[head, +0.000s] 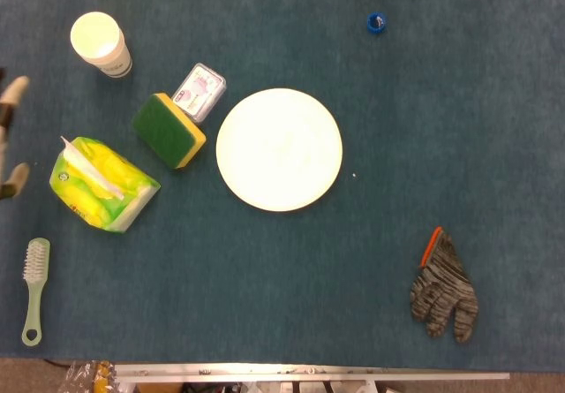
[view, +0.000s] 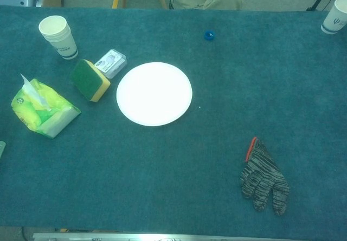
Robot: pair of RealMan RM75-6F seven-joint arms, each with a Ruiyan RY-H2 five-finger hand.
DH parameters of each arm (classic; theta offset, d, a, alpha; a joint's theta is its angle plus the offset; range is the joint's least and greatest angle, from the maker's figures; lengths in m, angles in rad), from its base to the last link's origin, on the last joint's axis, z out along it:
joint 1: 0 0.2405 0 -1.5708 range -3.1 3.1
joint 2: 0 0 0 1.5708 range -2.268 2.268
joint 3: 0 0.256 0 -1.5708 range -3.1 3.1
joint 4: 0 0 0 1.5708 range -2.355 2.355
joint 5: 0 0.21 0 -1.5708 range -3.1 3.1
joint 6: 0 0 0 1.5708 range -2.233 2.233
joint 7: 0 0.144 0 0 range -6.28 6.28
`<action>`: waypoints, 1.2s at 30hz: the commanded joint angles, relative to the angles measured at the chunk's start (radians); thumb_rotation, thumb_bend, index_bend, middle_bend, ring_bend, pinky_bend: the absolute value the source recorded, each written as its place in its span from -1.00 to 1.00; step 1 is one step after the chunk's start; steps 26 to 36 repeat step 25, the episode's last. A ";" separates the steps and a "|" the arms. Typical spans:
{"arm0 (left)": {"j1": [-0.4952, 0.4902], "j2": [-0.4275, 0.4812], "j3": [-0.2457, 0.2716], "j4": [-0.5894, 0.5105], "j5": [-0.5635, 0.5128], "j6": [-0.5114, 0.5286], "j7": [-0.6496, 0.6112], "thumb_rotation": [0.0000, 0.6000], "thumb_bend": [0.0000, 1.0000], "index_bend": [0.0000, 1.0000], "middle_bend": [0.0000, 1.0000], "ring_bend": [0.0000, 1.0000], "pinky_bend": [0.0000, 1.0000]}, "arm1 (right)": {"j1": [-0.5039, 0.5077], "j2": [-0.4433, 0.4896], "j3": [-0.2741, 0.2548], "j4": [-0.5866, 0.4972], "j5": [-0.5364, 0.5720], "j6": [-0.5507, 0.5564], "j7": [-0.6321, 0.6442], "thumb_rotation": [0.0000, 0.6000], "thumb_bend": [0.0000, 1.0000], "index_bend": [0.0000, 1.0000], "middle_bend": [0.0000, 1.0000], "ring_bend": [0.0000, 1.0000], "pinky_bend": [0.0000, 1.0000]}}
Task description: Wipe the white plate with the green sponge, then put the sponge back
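**Mia:** What is at the far left?

**Ben:** A bit of the left hand (head: 9, 137) pokes in at the edge of the head view. Only fingertips show, and they are apart. They hold nothing I can see. The right hand is in no picture.

**Mia:** What comes next?

**Ben:** A little brush (head: 33, 289) lies near the front edge. Beside it is a yellow-green tissue pack (head: 101, 184), and a paper cup (head: 100, 43) stands farther back.

**Mia:** Where is the green sponge (head: 169, 131)?

**Ben:** It lies on the blue table (head: 265, 305), green side up. It is just left of the white plate (head: 279, 149). A small clear box (head: 198, 92) touches its back corner.

**Mia:** And on the right?

**Ben:** A blue cap (head: 376, 23) sits at the back, and a gray glove (head: 444, 289) lies near the front. Another paper cup (view: 337, 15) stands in the far corner.
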 commanded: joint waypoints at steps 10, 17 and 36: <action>0.169 -0.011 0.008 0.027 0.108 0.157 -0.081 1.00 -0.52 -0.83 -1.00 -1.00 -0.89 | -0.010 0.001 -0.002 0.012 -0.001 0.004 0.018 1.00 -0.60 -1.00 -0.95 -1.00 -0.58; 0.226 -0.035 -0.012 0.073 0.184 0.224 -0.126 1.00 -0.52 -0.80 -1.00 -1.00 -0.89 | -0.019 0.010 -0.004 0.006 -0.009 0.013 0.027 1.00 -0.60 -1.00 -0.96 -1.00 -0.58; 0.261 -0.049 -0.038 0.097 0.203 0.223 -0.171 1.00 -0.52 -0.79 -1.00 -1.00 -0.89 | -0.024 0.017 -0.007 -0.005 -0.017 0.019 0.022 1.00 -0.60 -1.00 -0.96 -1.00 -0.58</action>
